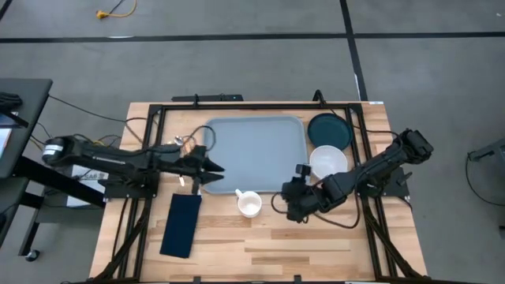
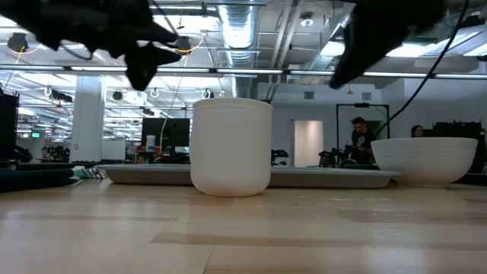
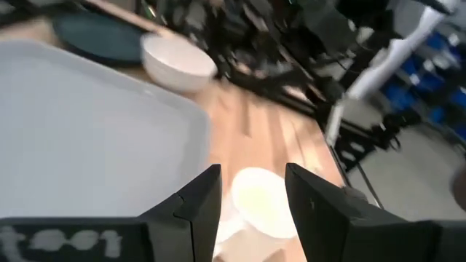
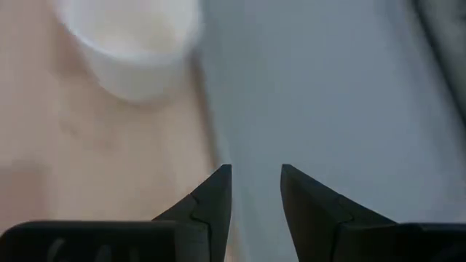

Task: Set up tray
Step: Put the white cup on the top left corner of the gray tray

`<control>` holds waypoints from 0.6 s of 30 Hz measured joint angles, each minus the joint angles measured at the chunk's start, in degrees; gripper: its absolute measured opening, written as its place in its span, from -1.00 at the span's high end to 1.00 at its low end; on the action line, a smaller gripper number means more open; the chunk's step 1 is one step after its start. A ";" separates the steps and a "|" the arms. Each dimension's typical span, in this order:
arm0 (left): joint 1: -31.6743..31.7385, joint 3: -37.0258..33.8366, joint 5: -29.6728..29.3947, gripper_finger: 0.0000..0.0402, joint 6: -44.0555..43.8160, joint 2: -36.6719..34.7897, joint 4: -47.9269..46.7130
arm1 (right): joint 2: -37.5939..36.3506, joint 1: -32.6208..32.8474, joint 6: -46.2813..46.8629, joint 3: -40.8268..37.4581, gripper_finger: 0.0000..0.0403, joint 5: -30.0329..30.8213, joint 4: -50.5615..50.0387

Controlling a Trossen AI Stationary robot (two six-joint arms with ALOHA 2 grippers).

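Note:
The grey-blue tray [image 1: 256, 148] lies flat in the middle of the table, far side. A white cup [image 1: 249, 203] stands upright just off its near edge, also seen in the low view [image 2: 231, 144]. My left gripper [image 1: 218, 168] hovers open at the tray's near-left corner; in its wrist view [image 3: 251, 182] the cup [image 3: 258, 204] shows beyond its fingers. My right gripper [image 1: 286, 193] is open over the tray's near-right edge [image 4: 218, 109], pointing toward the cup [image 4: 127, 44]. Neither touches anything.
A white bowl [image 1: 328, 162] stands by the tray's right edge, with a dark teal plate [image 1: 330, 130] behind it. A navy folded napkin [image 1: 181, 225] lies near left. Bare wood [image 1: 316, 244] spreads along the near edge. People show in the room beyond [image 2: 358, 137].

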 joint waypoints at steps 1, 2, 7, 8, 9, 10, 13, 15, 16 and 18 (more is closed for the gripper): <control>-0.01 1.61 1.51 0.30 0.01 2.42 -0.49 | 0.00 0.37 1.72 0.00 0.44 3.11 -2.82; 0.00 3.11 3.09 0.30 0.02 4.60 -1.10 | -0.01 0.74 4.04 0.00 0.44 6.18 -6.18; -0.02 11.48 13.15 0.30 3.84 14.04 -7.18 | -0.70 3.59 15.83 0.00 0.44 15.36 -17.75; -0.02 13.10 15.03 0.30 4.63 15.50 -8.69 | -0.68 4.59 16.61 -0.02 0.44 16.32 -18.77; -0.02 14.80 16.58 0.30 5.32 16.84 -10.17 | -0.77 5.79 16.64 -0.02 0.44 17.27 -19.55; -0.02 16.36 17.80 0.30 6.03 17.93 -11.71 | -0.92 6.90 15.52 -0.02 0.44 18.02 -19.85; -0.02 20.99 19.07 0.30 8.70 20.14 -16.78 | -1.59 10.56 9.08 -0.74 0.44 18.37 -20.90; -0.01 23.59 18.67 0.30 10.13 20.97 -19.66 | -4.55 12.65 7.22 -1.68 0.44 18.23 -21.22; -0.02 24.63 18.27 0.30 10.56 21.20 -20.68 | -6.73 13.27 7.24 -2.18 0.44 18.06 -20.84; 0.00 26.40 17.92 0.30 11.27 21.29 -21.69 | -11.82 14.43 8.05 -4.14 0.44 16.64 -19.70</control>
